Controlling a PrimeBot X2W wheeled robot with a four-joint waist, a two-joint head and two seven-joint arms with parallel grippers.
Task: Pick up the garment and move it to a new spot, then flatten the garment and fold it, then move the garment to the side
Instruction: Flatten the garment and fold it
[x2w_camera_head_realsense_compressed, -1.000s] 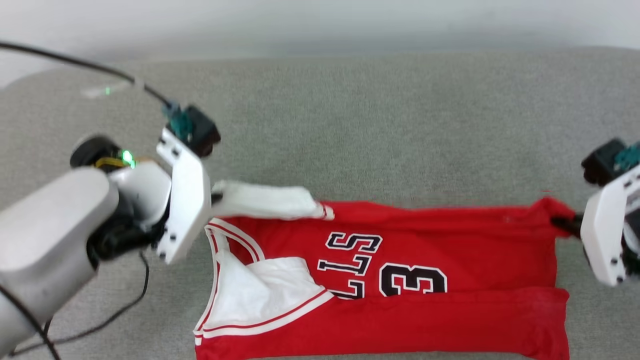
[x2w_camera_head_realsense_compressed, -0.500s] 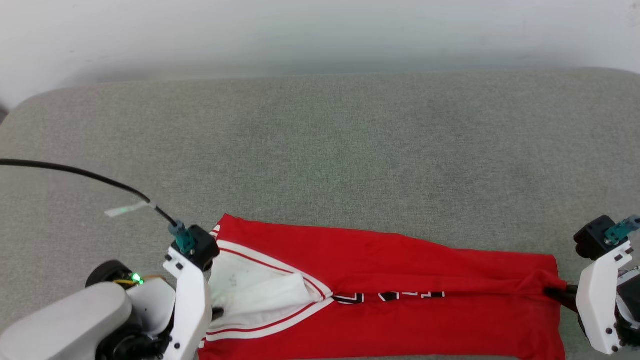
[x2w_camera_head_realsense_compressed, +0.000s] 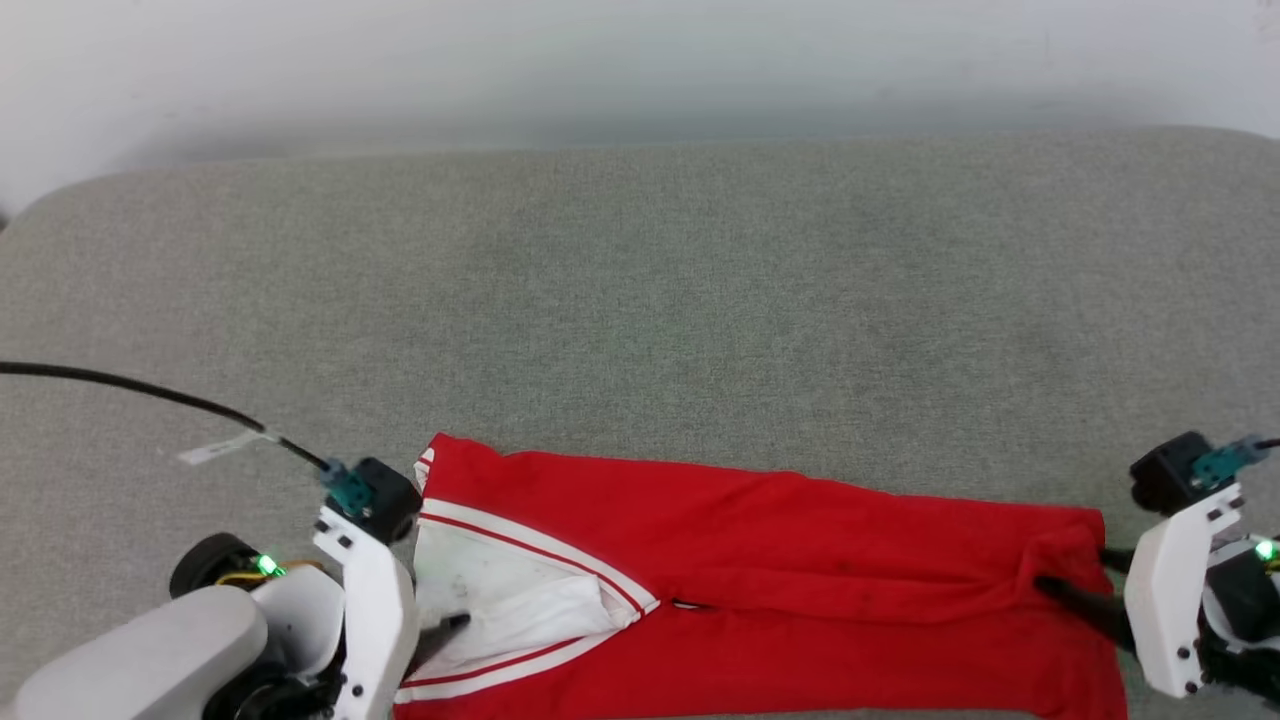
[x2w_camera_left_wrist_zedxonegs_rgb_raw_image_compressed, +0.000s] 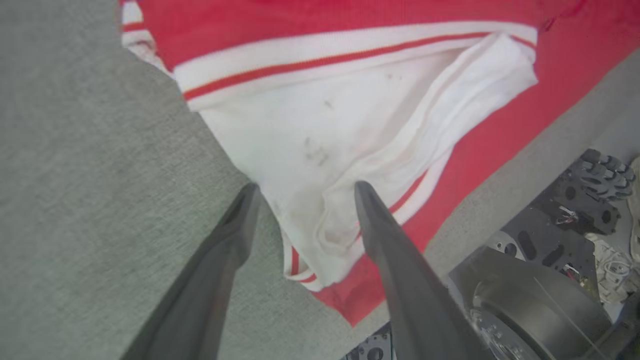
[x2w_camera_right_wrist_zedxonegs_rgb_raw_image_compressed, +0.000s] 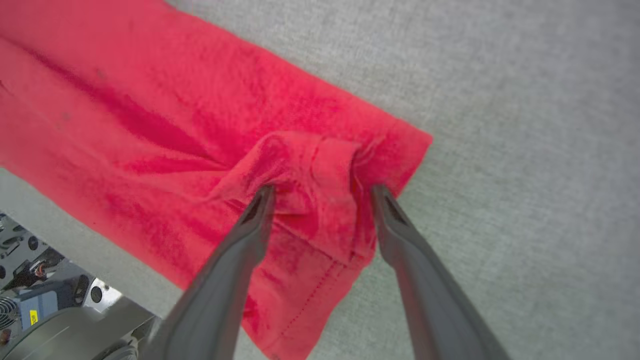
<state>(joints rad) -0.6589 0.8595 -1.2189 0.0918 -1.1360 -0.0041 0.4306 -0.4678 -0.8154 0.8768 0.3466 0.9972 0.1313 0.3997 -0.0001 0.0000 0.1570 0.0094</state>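
At the near edge of the grey fabric-covered table (x2w_camera_head_realsense_compressed: 640, 300), the red jersey with a white inner panel and red-and-white striped trim (x2w_camera_head_realsense_compressed: 800, 560) lies folded into a long band, running left to right along that edge. At its left end, the left gripper (x2w_camera_left_wrist_zedxonegs_rgb_raw_image_compressed: 302, 186) has its two dark fingers spread and clamps nothing. One tip is over the rumpled white panel (x2w_camera_left_wrist_zedxonegs_rgb_raw_image_compressed: 325, 125), the other right at the panel's edge. At the right end the right gripper (x2w_camera_right_wrist_zedxonegs_rgb_raw_image_compressed: 322, 189) is spread wide too, with a bunched corner of red hem sitting loose between the fingers, unpinched. A thin black cable (x2w_camera_head_realsense_compressed: 150, 393) runs from the left wrist toward the table's left edge. Beyond the jersey the grey cloth stretches to the far edge, rounded at the far left corner, with a pale wall (x2w_camera_head_realsense_compressed: 640, 60) behind.
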